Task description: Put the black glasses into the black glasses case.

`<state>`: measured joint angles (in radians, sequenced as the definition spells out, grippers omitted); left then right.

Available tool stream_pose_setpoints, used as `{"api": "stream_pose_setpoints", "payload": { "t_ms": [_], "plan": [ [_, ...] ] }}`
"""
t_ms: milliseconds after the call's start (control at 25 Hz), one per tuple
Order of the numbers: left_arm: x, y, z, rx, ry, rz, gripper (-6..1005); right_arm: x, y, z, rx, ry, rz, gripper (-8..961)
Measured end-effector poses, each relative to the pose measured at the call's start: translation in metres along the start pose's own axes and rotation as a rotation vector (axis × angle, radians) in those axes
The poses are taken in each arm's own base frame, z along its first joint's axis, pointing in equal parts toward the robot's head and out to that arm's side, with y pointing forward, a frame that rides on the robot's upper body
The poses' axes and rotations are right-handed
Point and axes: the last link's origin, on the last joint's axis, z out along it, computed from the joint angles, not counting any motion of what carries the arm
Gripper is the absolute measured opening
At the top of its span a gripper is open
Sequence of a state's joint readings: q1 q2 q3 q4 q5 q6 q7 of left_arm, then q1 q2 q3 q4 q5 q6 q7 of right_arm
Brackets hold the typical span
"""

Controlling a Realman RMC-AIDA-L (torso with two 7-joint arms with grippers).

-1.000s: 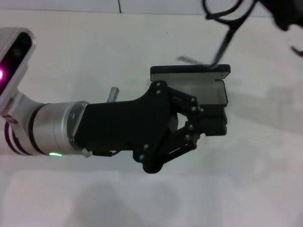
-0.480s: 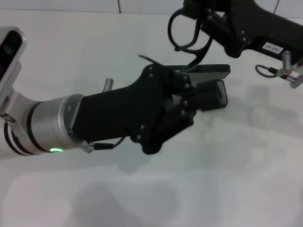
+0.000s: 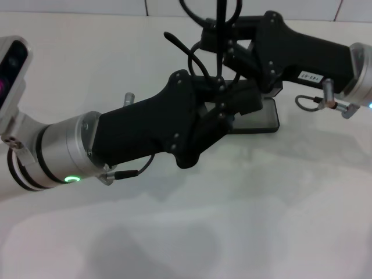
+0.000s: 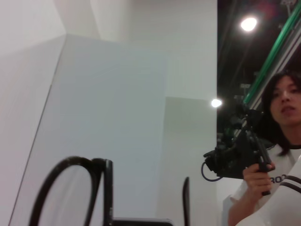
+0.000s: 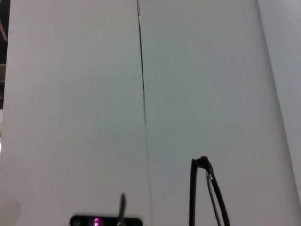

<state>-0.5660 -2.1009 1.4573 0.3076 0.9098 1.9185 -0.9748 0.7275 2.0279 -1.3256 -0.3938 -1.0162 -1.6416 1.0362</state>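
The black glasses (image 3: 221,17) hang above the table at the top centre of the head view, one thin temple arm slanting up to the left. My right gripper (image 3: 216,43) reaches in from the upper right and is shut on them. My left gripper (image 3: 235,102) comes from the left and sits just below the right one, touching or nearly touching the frame. The black glasses case (image 3: 264,119) lies open on the table beneath both grippers, mostly hidden by them. A lens rim (image 4: 70,158) shows in the left wrist view. A temple (image 5: 193,197) shows in the right wrist view.
The white table (image 3: 279,203) stretches in front of and around the case. A cable loop (image 3: 308,103) hangs off my right wrist. In the left wrist view a person (image 4: 277,117) holds a camera in the background.
My right gripper has carried the glasses left and down to above the case. My left gripper has moved slightly sideways, close to the glasses.
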Motion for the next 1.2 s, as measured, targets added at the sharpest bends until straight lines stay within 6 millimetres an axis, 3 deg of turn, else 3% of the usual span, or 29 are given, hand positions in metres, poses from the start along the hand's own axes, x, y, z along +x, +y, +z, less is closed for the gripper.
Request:
{"api": "stream_pose_setpoints", "payload": {
  "t_ms": [1200],
  "plan": [
    [-0.006, -0.004, -0.007, 0.065, -0.018, -0.034, 75, 0.015, 0.011, 0.007, -0.062, 0.079, 0.029, 148]
  ]
}}
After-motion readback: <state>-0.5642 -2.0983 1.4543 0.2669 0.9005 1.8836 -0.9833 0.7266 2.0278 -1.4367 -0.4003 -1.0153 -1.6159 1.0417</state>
